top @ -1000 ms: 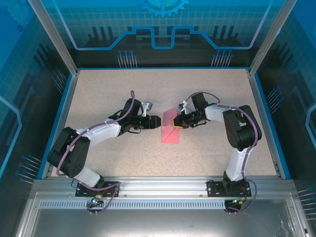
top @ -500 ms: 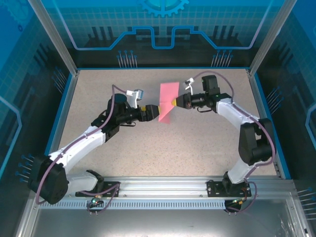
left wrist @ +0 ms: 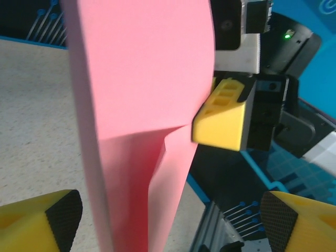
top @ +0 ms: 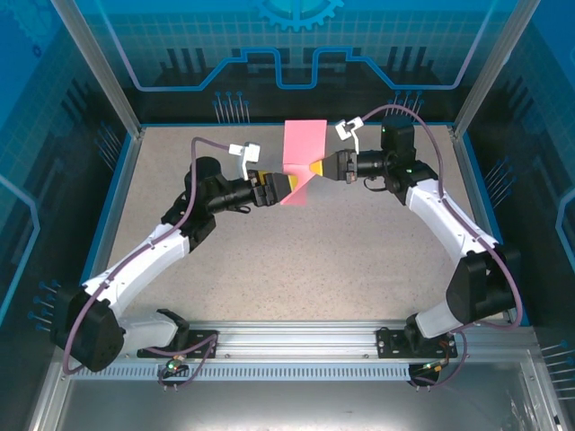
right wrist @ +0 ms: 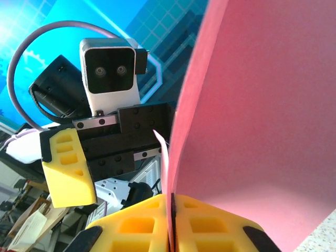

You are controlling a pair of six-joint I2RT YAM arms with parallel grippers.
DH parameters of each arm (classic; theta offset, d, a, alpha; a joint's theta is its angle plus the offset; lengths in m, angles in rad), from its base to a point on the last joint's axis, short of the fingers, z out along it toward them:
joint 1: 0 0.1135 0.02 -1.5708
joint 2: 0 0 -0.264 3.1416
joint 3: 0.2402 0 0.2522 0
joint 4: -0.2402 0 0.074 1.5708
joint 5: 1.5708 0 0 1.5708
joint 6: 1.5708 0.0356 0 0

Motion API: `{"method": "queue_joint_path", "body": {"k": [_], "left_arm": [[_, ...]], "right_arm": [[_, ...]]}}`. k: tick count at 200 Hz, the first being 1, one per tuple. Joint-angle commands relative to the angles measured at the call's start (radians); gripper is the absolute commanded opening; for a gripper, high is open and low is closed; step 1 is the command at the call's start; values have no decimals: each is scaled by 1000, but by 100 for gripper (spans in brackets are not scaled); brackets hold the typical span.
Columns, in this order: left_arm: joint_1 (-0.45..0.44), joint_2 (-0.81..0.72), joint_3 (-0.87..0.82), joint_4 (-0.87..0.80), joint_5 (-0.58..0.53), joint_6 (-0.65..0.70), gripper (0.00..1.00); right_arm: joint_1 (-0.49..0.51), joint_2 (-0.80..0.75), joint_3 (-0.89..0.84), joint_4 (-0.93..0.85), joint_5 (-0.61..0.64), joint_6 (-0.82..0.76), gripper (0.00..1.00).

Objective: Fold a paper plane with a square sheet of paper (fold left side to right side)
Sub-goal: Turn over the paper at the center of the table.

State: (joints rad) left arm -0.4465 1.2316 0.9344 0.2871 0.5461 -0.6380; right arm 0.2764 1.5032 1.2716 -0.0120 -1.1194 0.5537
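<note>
- The right gripper (top: 316, 168) is pinched tight on the square sheet of paper (top: 303, 146). Its yellow pads (right wrist: 131, 228) meet on the sheet's edge and hold it upright in the air.
- The left gripper (top: 282, 185) stands wide, one finger on either side of the sheet's lower part, gripping nothing.
- The sheet hangs off the surface above the far middle of the table (top: 269, 260), between the two grippers.
- My judgement of progress: the sheet looks narrower than square, and a layered flap shows in the left wrist view. Some folding seems done, but there is no slim dart yet, so most folds remain.

Pink sheet (left wrist: 142, 79) cropped top and bottom
</note>
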Motion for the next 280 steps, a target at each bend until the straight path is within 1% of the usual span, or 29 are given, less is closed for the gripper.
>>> {"method": "queue_joint_path", "body": {"k": [1,23,28,47,58,67,99,123,135,153,174,187,198,221,236,248,269,280], "left_arm": [[10,8,28,110,67,-56,85],[9,6,21,135,75,-71,75],[9,6,18,140,75,-75,72],[8,0,11,149,72,-81,55],[9,-5,8,138,59,-76,43],[9,-9,7,125,49,-68,37],[10,-11,1,101,31,-53,27],[8,-10,1,82,23,-43,14],[8,-13,0,65,16,-35,9],[8,-19,3,12,-7,-5,7],[-4,-32,20,-128,-80,79,5],[-26,-39,42,-237,-164,150,5],[-64,-38,69,-348,-262,218,5],[-178,-1,157,-584,-572,342,2],[-239,47,214,-700,-754,370,1],[-281,96,252,-783,-892,367,0],[-353,222,351,-971,-1156,323,0],[-384,307,424,-1086,-1258,284,0]], "right_arm": [[21,-34,8,114,-50,84,11],[31,-41,9,120,-49,89,13],[33,-41,11,117,-49,89,13],[34,-41,9,108,-46,85,13],[35,-43,9,100,-40,79,14],[34,-45,9,80,-32,65,15],[32,-56,9,23,-16,24,18],[29,-64,9,-14,-5,-5,24],[24,-70,12,-50,10,-32,28],[13,-82,25,-146,53,-99,34],[-4,-97,47,-305,148,-205,42],[-15,-103,64,-430,262,-274,50],[-24,-108,72,-521,401,-314,55],[-36,-117,69,-659,706,-360,63],[-53,-125,44,-699,849,-358,67],[-76,-135,14,-710,915,-342,71],[-122,-162,-51,-696,961,-316,77],[-141,-174,-86,-684,977,-306,83]]}}
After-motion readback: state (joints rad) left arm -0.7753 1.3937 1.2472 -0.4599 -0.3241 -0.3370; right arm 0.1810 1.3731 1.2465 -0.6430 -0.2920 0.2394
